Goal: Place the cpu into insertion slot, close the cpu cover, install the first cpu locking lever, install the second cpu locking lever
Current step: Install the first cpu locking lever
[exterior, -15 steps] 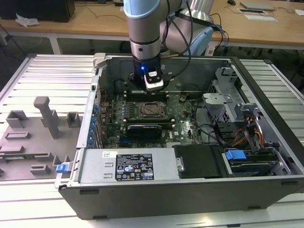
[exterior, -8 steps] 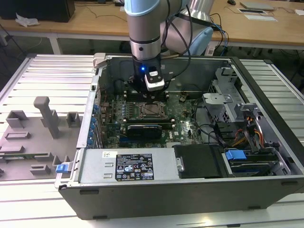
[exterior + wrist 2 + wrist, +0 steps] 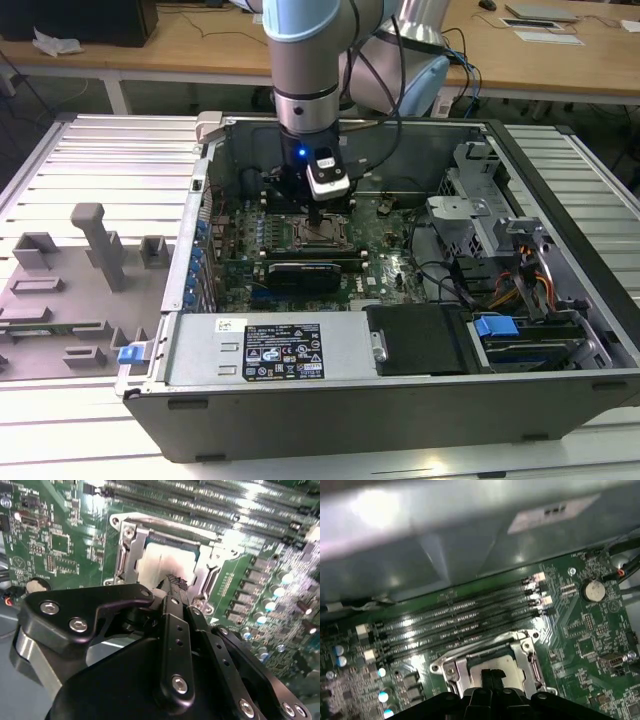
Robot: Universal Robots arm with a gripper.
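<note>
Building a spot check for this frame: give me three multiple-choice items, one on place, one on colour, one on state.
1. Where is the claw?
A. Over the processor socket
B. Over the drive bays
C. Outside the case

2. What colour is the circuit board?
A. Blue
B. Green
C. Red

3. How does the chip lie?
A. Held up in the air
B. On the grey tray beside the case
C. Flat in the socket, inside the metal frame

Answers: 1 A, in both wrist views the claw tips sit just above the socket. 2 B, the board around the socket is green. 3 C, the second wrist view shows its pale face seated within the frame.
</note>
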